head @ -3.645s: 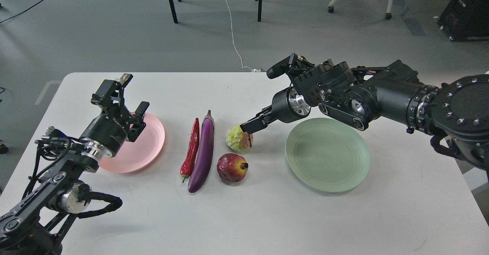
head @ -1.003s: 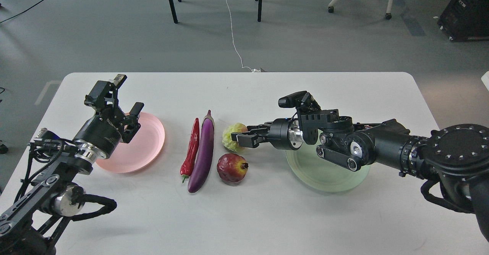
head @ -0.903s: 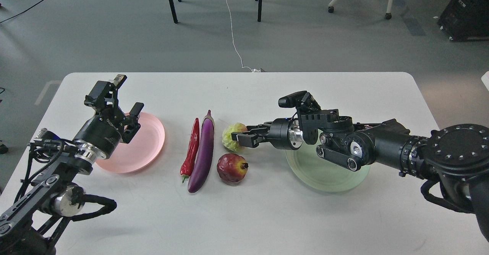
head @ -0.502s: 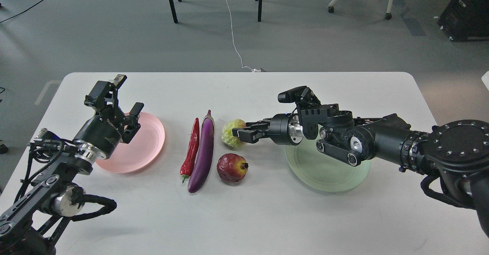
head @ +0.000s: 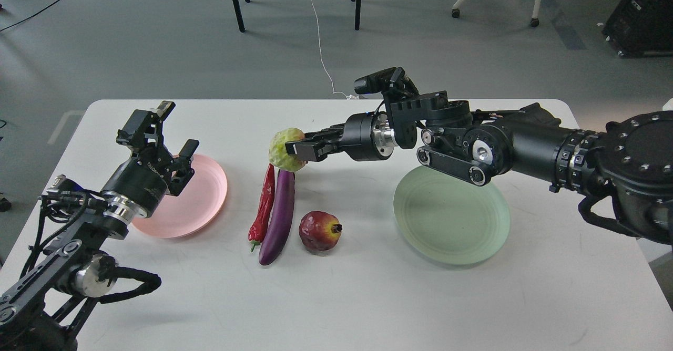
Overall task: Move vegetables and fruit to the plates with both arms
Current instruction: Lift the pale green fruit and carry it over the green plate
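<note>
Head view: right gripper pinches the bumpy yellow-green fruit above the table. Below it lie the mint plate, pink plate — left gripper spread above — glossy purple eggplant and red chili, lengthwise away from me, then the pomegranate.

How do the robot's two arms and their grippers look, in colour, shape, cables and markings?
Both arms are matte black with round silver joint rings. The left gripper has two short black fingers, white lettering on its cylindrical wrist, and loose black cables. The right gripper has slim black fingers; a small black camera-like module sits above its wrist.
</note>
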